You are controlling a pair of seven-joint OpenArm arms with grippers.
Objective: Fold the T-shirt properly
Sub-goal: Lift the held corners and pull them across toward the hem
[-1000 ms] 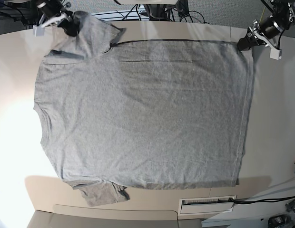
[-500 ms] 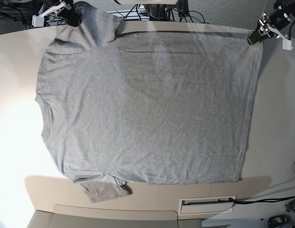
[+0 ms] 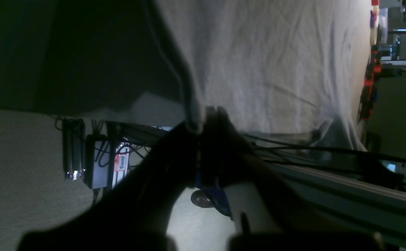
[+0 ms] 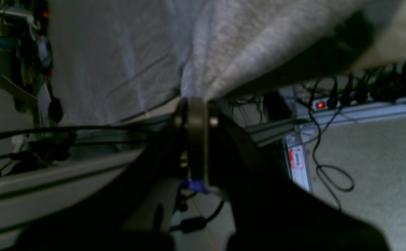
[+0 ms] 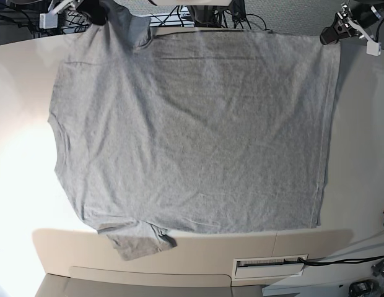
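Cloth is pinched in both pincers: the left gripper (image 3: 201,122) is clenched on a hem corner of the T-shirt (image 5: 192,130), and the right gripper (image 4: 194,101) is clenched on a bunched sleeve at the opposite far corner, each with its jaws pressed tight together on the fabric. Away from the two pincers the shirt spreads flat and plain side up across the table (image 5: 359,154), its far edge drawn taut between them and hanging just past the table's back rim, the other sleeve (image 5: 139,242) lying loose at the near edge, farthest from the left gripper. No fold shows yet, so I judge the work barely begun: spreading seems nearly done, every fold remains. Beneath the pincers, the wrist views show speckled carpet, a power strip (image 4: 323,104) with a red light, and tangled cables.
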